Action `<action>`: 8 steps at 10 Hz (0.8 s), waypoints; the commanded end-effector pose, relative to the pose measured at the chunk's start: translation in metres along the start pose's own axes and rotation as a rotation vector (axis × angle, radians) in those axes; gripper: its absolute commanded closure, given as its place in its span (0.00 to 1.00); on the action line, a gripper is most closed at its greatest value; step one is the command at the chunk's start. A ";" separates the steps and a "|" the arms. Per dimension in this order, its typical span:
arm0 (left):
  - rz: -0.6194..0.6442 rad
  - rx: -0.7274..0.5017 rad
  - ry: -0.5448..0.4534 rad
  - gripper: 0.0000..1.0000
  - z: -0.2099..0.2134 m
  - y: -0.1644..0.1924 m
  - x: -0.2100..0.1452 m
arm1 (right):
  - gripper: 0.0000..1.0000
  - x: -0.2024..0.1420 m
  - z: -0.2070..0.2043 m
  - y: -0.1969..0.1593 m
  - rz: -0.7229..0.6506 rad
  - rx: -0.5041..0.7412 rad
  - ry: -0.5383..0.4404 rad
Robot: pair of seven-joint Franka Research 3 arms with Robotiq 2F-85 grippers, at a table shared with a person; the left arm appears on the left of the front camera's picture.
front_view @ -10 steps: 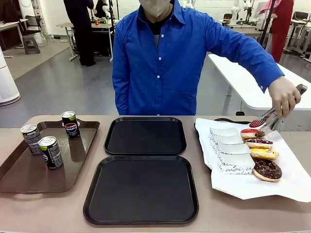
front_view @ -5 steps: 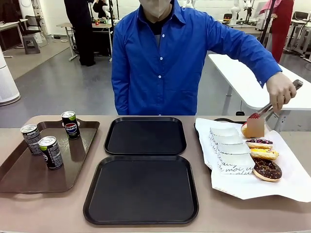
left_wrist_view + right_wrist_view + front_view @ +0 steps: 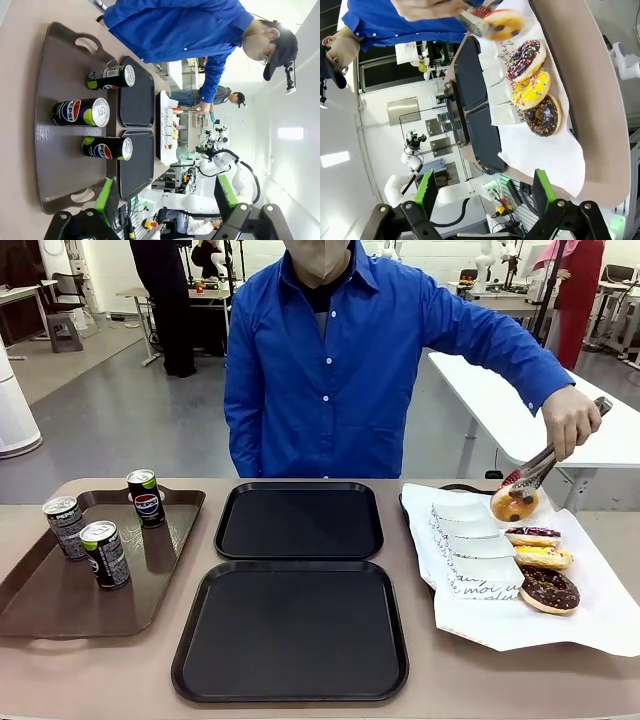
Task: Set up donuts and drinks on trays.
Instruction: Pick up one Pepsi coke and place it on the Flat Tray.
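Two black trays lie mid-table, a far tray point(image 3: 298, 520) and a near tray point(image 3: 292, 630), both bare. Three drinks point(image 3: 146, 497) point(image 3: 64, 526) point(image 3: 104, 553) stand on a brown tray point(image 3: 30, 600) at the left. Three donuts point(image 3: 533, 536) point(image 3: 544, 557) point(image 3: 548, 589) lie on white paper at the right beside paper sleeves point(image 3: 470, 545). The person's hand point(image 3: 568, 420) holds tongs gripping a fourth donut point(image 3: 514, 504) above the paper. My left gripper point(image 3: 166, 200) is open, raised short of the drinks point(image 3: 81, 112). My right gripper point(image 3: 485, 197) is open, raised short of the donuts point(image 3: 531, 90).
The white paper point(image 3: 600, 625) hangs over a dark tray at the table's right end. The person in a blue shirt stands at the far edge behind the black trays. Bare tabletop runs along the front edge point(image 3: 90, 675).
The person's tongs have closed on the red-frosted donut and lifted it off the paper, tipping it so its golden underside shows. Nothing else has moved.
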State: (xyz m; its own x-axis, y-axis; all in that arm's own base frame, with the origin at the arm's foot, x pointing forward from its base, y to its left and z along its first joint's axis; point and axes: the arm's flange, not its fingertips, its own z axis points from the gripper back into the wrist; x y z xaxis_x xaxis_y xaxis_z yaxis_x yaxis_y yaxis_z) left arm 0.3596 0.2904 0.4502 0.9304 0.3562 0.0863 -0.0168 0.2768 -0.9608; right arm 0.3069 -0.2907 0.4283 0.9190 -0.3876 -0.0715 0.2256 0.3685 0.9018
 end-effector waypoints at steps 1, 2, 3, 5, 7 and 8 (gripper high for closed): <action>0.003 -0.016 -0.002 0.00 0.001 -0.001 -0.001 | 0.00 -0.002 -0.001 -0.002 0.005 0.015 0.001; 0.003 -0.016 -0.002 0.00 0.001 -0.001 -0.001 | 0.00 -0.002 -0.001 -0.002 0.005 0.015 0.001; 0.003 -0.016 -0.002 0.00 0.001 -0.001 -0.001 | 0.00 -0.002 -0.001 -0.002 0.005 0.015 0.001; 0.000 0.000 0.000 0.00 0.000 0.000 0.000 | 0.00 -0.002 -0.001 -0.002 0.005 0.015 0.001; -0.167 0.329 -0.066 0.00 0.000 -0.091 -0.003 | 0.00 -0.002 -0.001 -0.002 0.005 0.015 0.001; -0.213 0.486 0.006 0.00 -0.021 -0.129 0.005 | 0.00 -0.002 -0.001 -0.002 0.005 0.015 0.001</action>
State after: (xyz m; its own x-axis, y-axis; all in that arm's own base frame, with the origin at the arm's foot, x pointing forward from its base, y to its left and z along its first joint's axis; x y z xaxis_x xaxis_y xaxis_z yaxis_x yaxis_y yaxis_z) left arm 0.3646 0.2733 0.5417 0.9056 0.3254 0.2721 0.0366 0.5792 -0.8144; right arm 0.3069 -0.2903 0.4280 0.9192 -0.3870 -0.0725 0.2259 0.3677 0.9021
